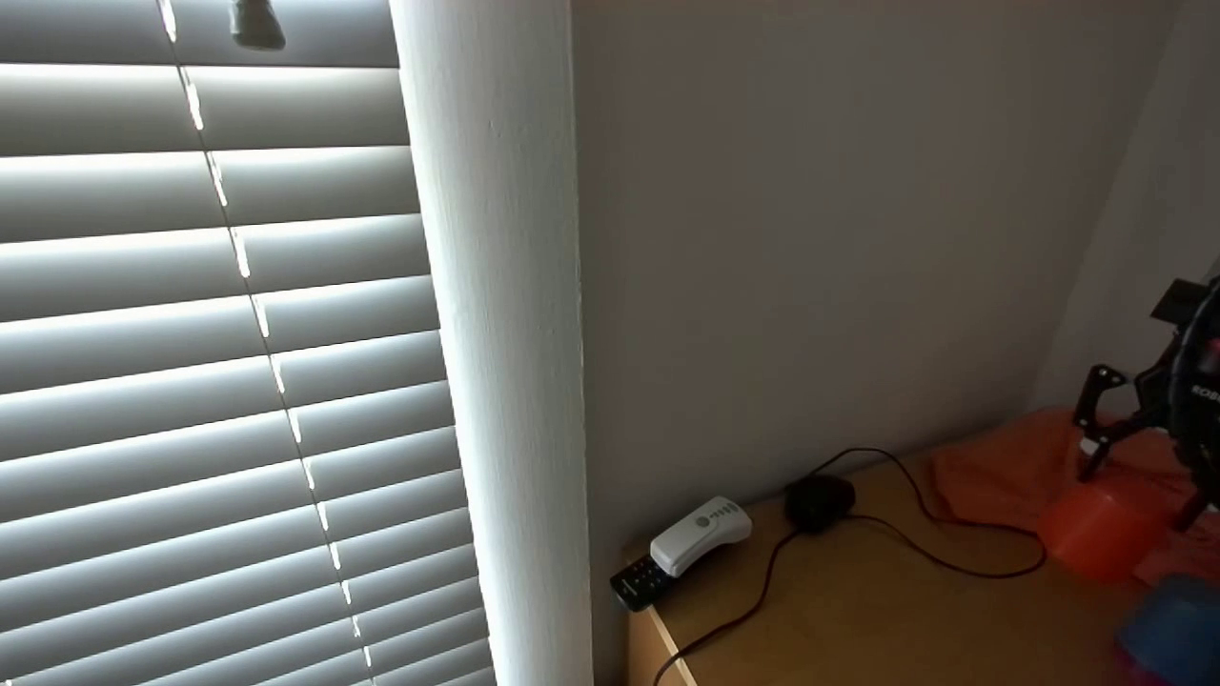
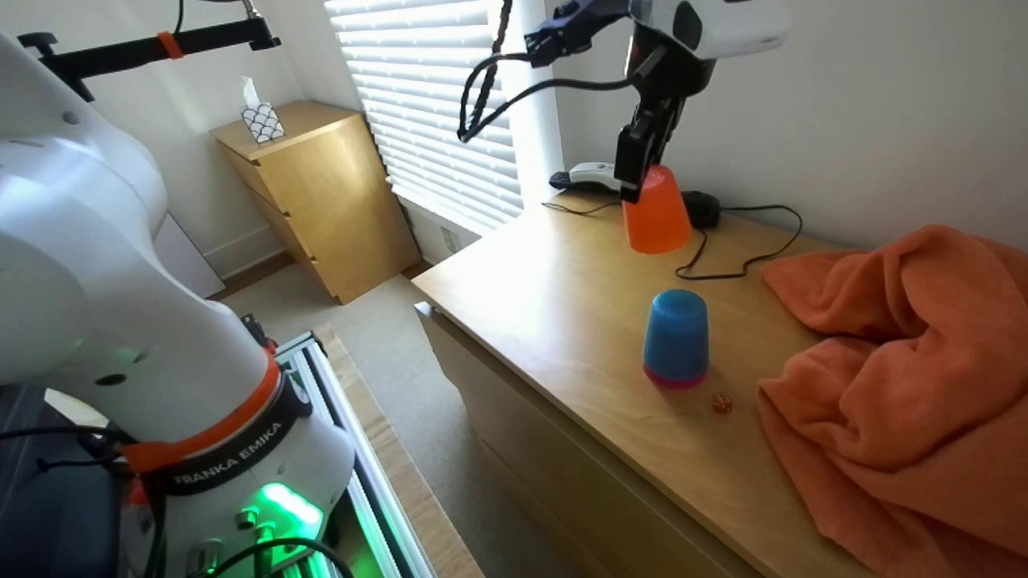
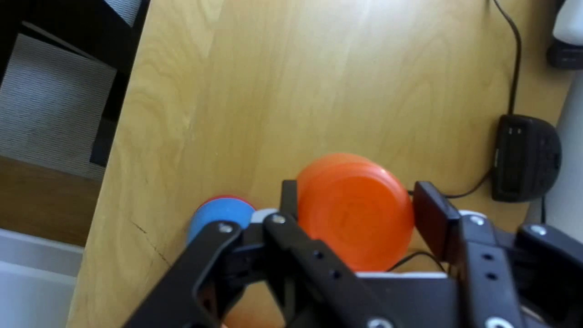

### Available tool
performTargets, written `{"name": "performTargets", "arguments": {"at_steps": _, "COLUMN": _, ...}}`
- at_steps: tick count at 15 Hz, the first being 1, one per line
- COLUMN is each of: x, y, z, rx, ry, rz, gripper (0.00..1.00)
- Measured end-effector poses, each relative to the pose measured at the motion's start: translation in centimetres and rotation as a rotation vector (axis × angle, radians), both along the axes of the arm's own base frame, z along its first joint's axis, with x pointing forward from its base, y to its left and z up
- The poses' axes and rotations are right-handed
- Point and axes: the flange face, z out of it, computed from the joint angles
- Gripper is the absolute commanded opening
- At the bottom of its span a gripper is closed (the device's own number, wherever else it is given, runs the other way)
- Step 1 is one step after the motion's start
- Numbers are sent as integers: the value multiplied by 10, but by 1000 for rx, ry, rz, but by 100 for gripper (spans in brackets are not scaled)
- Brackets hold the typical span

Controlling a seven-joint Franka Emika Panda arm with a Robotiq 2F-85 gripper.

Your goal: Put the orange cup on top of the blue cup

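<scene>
wooden surface [image 2: 554,273]; pincer [image 3: 355,200] spread cup-wide, gripping orange cup [image 2: 660,218].

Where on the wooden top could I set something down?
The widest bare patch of wooden top lies between its front edge and the black cord, top-middle in the wrist view. A narrower one separates that edge from the blue cup. It's crowded around the white remote and black device, and by the die and orange cloth. The hand holds the orange cup nearby.

I count one orange cup [image 2: 660,217], one blue cup [image 2: 676,333], two fingers [image 3: 435,218], one die [image 2: 722,402] and one orange cloth [image 2: 923,401]. I also see two remotes [image 1: 701,536], one corded device [image 3: 526,157] and one tissue box [image 2: 263,123].
</scene>
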Motion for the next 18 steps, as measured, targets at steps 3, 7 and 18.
{"name": "performTargets", "arguments": {"at_steps": 3, "x": -13, "y": -16, "z": 25, "rx": 4, "ry": -24, "rz": -121, "gripper": 39}}
{"name": "performTargets", "arguments": {"at_steps": 7, "x": -28, "y": -44, "z": 31, "rx": 17, "ry": -14, "rz": -263, "gripper": 64}}
{"name": "performTargets", "arguments": {"at_steps": 18, "x": -27, "y": -65, "z": 18, "rx": 47, "ry": 60, "rz": -344, "gripper": 39}}
